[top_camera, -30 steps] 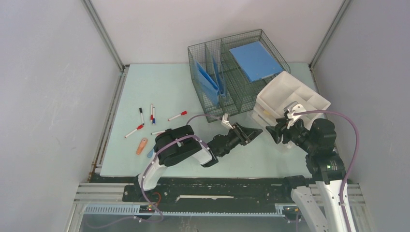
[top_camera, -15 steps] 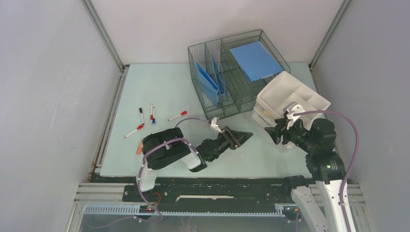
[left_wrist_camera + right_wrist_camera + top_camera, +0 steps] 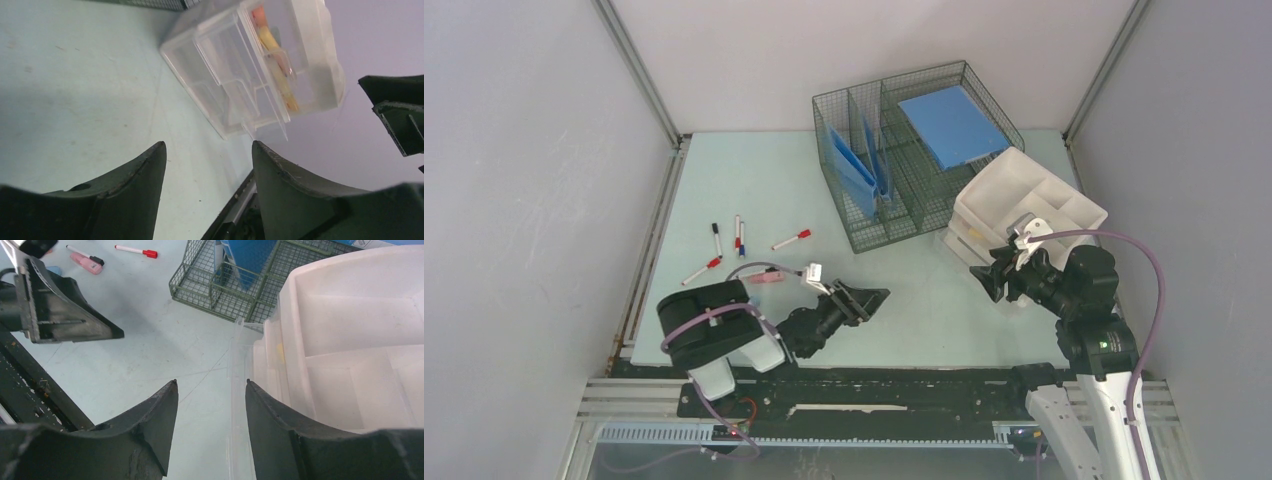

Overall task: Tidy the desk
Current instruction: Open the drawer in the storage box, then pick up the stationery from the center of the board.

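Observation:
The pale mint-green desk (image 3: 724,180) holds several loose markers with red, blue and black caps (image 3: 739,235) at the left. A pink item (image 3: 769,277) lies next to my left arm. My left gripper (image 3: 876,296) is open and empty, low over the desk's near middle. In the left wrist view (image 3: 208,145) it points at the clear plastic organizer (image 3: 255,65). My right gripper (image 3: 981,282) is open and empty beside that organizer (image 3: 1024,205). In the right wrist view (image 3: 210,382) its right finger sits at the organizer's clear edge (image 3: 235,370).
A wire mesh basket (image 3: 914,150) with blue folders stands at the back, touching the organizer. The organizer holds orange and yellow items (image 3: 272,42). A black rail (image 3: 874,385) runs along the near edge. Grey walls stand on both sides.
My left arm has swung back left and toward the near edge, drawing its open gripper away from the organizer and uncovering the pink item. The right arm has not moved.

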`<state>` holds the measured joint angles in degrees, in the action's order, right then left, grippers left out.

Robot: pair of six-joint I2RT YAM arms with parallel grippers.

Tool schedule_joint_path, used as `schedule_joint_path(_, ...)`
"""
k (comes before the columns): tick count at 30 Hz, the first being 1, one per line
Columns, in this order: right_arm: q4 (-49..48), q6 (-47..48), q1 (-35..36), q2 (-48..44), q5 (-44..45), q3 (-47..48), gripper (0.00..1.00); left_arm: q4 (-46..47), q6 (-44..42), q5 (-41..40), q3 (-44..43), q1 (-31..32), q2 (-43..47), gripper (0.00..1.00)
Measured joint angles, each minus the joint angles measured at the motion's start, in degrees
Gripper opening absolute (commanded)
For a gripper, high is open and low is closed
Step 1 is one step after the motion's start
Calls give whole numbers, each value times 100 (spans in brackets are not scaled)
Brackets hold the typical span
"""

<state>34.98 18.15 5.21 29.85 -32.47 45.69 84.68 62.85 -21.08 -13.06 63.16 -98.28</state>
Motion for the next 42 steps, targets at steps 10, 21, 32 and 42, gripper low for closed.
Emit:
schedule_joint_path(10, 13, 66, 0, 0, -26, 0, 60, -1132, -240, -433, 907, -308, 1906, 70)
schedule_joint_path(21, 42, 85, 0, 0, -66, 0, 60, -6516, -704, -1611, 61, -490, 5709, 100)
schedule_joint_path(32, 44, 98, -28, 0, -94, 0, 60, -9479, -787, -1189, 9, -2269, 7023, 99)
schedule_joint_path(42, 44, 103, -33, 0, -107, 0, 60, -10815, -1051, -1180, -1036, -2461, 5643, 100)
